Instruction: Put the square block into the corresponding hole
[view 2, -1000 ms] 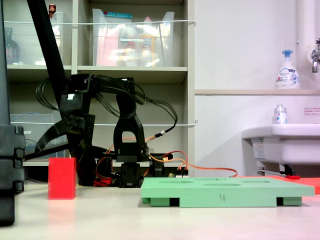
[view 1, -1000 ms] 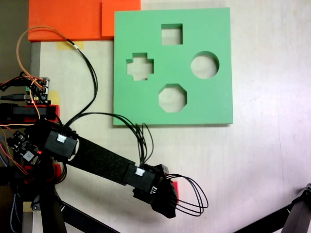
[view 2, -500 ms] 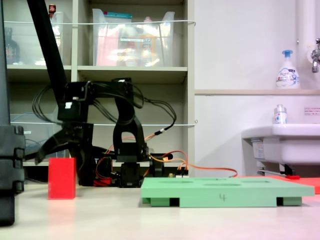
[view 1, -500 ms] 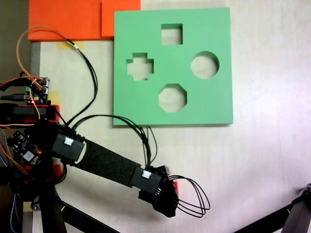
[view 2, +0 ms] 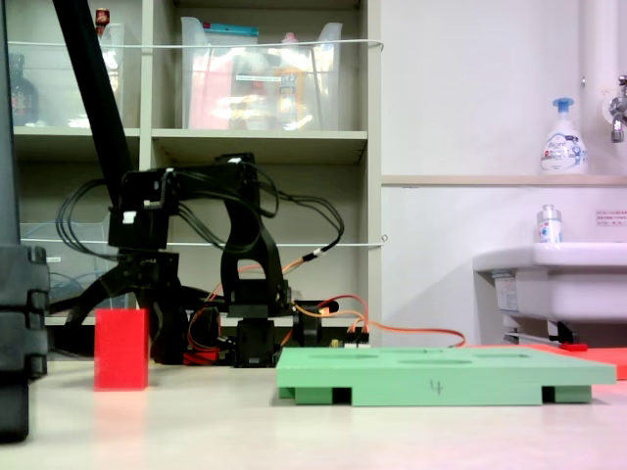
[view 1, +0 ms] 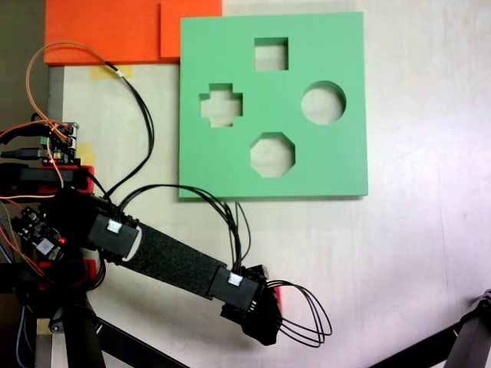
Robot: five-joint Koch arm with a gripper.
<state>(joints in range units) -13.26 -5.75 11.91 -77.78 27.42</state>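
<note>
The square block (view 2: 121, 350), a bright red foam cube, stands on the table left of the green board (view 2: 441, 375). In a fixed view from above only a red sliver of the block (view 1: 276, 293) shows under the wrist. My gripper (view 2: 120, 323) hangs over the block, open, with one jaw down on each side of its top; from above the gripper (view 1: 265, 313) is mostly covered by its own wrist and cables. The square hole (view 1: 271, 54) lies at the far top of the green board (view 1: 345, 161), well away from the block.
The board also has a cross cutout (view 1: 221, 105), a round one (view 1: 323, 103) and an octagonal one (view 1: 271, 154). Orange foam sheets (view 1: 115, 31) lie at the top left. The arm's base and wiring (view 1: 54, 192) fill the left; a tripod leg (view 1: 468, 337) enters at the lower right.
The arm has lowered. The open gripper has come down from above the red block until its jaws straddle the block's top. The block has not moved.
</note>
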